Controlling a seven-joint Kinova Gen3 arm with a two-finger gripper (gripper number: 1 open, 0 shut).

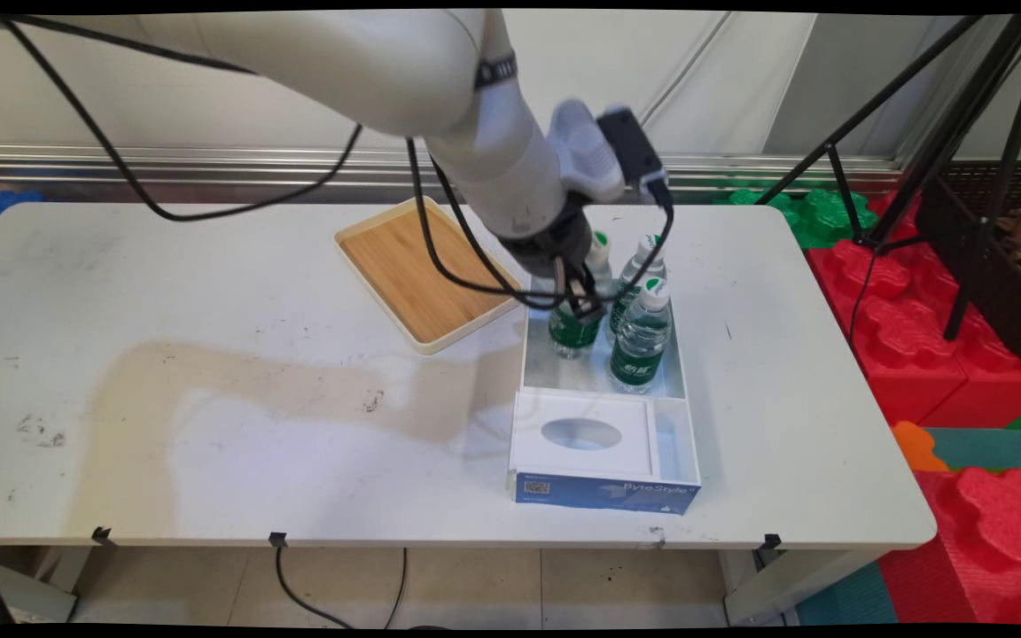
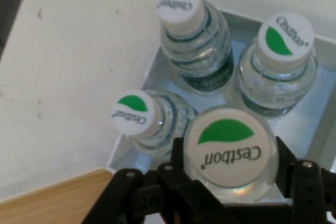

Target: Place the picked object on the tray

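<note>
Inside the white box (image 1: 683, 416) on the table (image 1: 209, 372), four clear water bottles stood together at its far end, each with a green label and a white cap with a green leaf mark. The gripper (image 2: 229, 169) sat closed around the neck of one bottle (image 2: 229, 153), a finger either side right under the "Cestbon" cap. The other three bottles (image 2: 197, 45) were just beside it. A bamboo tray (image 1: 422, 270) lay near the box's far left corner.

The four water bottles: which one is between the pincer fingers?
The near-left bottle in the box, its neck between the pincer fingers; the other three stand free.
</note>
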